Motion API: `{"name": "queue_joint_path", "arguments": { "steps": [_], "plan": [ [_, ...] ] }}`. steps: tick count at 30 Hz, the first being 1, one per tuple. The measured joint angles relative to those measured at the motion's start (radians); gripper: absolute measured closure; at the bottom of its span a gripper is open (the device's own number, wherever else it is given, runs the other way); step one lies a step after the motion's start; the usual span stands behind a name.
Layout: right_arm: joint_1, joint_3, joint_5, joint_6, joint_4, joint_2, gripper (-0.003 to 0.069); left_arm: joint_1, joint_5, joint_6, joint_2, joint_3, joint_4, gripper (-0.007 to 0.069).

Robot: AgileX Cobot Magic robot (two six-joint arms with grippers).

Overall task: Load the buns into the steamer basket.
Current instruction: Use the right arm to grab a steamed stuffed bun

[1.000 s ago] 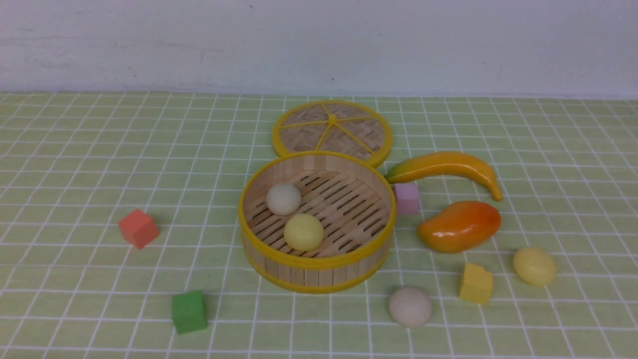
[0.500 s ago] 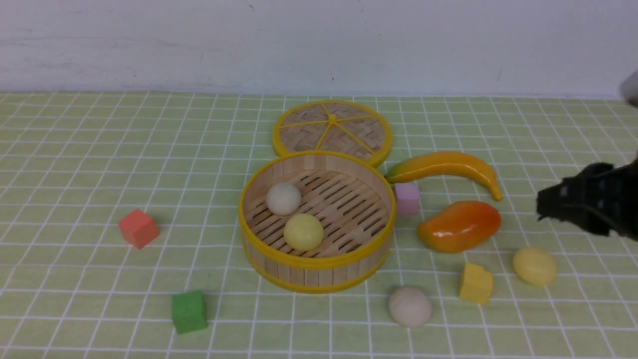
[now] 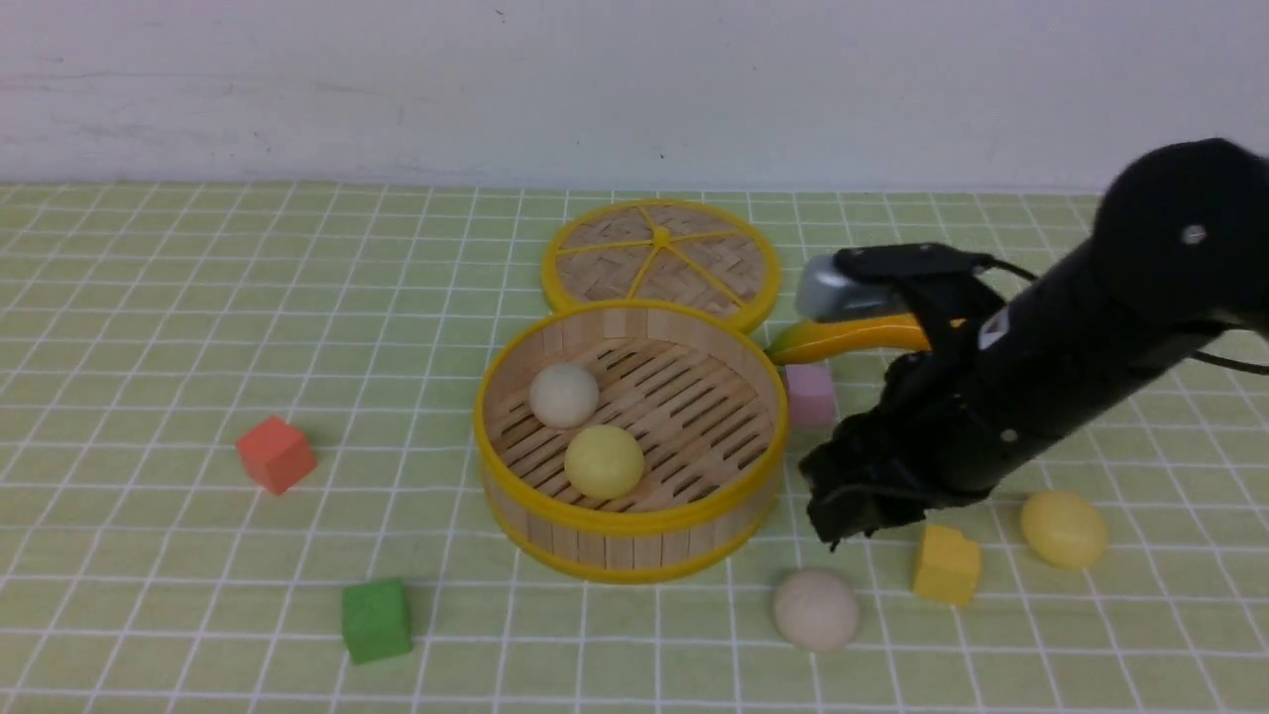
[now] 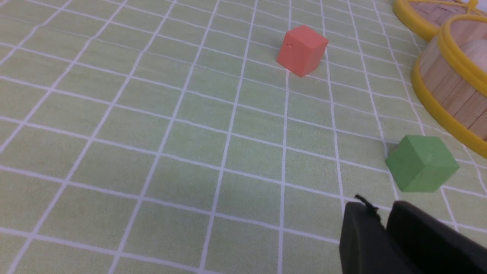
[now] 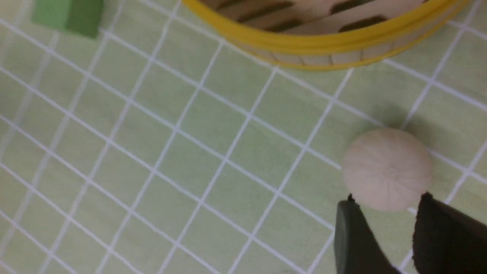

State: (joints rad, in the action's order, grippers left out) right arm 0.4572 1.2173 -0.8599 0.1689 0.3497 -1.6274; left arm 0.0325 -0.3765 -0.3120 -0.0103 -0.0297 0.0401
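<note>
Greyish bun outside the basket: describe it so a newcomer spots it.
Find the big bamboo steamer basket mid-table. Just outside it, off its near right side, lies the greyish bun. It's round and matte, unlike the yellow cube beside it.

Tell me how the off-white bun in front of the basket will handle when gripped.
The off-white bun is round and free on flat cloth, so an off-centre touch would probably roll it. Its matte, faintly ribbed skin likely resists slipping.

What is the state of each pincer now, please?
Left pincer: slightly open, holding nothing.
Right pincer: open, empty, near an off-white bun.
</note>
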Motion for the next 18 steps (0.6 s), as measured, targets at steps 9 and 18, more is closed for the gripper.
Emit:
{"name": "queue_joint_path", "arguments": {
  "steps": [9, 18],
  "plan": [
    [0.05, 0.027, -0.001, -0.181, -0.175, -0.119, 0.0419, 0.0, 0.0, 0.0, 0.0, 0.0, 0.0, 0.0519],
    [0.051, 0.032, 0.039, -0.184, -0.199, -0.202, 0.0419, 0.0, 0.0, 0.0, 0.0, 0.0, 0.0, 0.0512]
  ]
}}
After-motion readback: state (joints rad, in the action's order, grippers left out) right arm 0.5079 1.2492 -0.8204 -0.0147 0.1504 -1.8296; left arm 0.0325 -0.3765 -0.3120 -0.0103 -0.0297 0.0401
